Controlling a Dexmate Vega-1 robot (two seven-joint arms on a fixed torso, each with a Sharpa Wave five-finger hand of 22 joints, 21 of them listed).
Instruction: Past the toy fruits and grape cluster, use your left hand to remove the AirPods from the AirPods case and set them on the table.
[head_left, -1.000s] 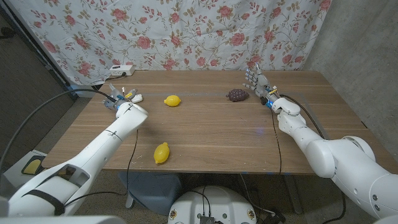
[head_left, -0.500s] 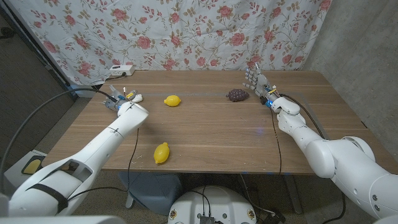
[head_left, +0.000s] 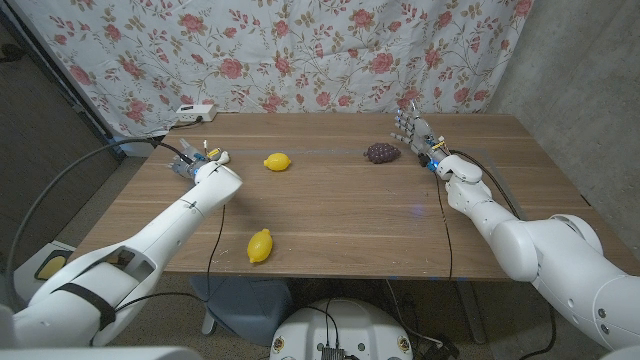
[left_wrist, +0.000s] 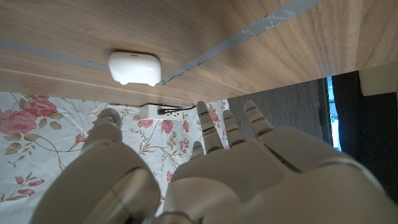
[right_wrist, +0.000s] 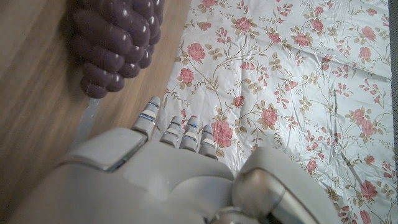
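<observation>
Nearest, a lemon (head_left: 260, 245), untouched. Farther left, left hand (head_left: 195, 160) edged slightly farther and right since a second ago, fingers apart, empty, just short of closed white AirPods case (left_wrist: 135, 67). Reach nearly complete; opening remains.

- AirPods case (left_wrist: 134, 67): white.
- Lemons (head_left: 277, 162) (head_left: 260, 245): yellow.
- Grape cluster (head_left: 380, 152): dark purple.
- Desk (head_left: 340, 215): brown woodgrain.
- Curtain (head_left: 300, 50): white, pink rose print.
</observation>
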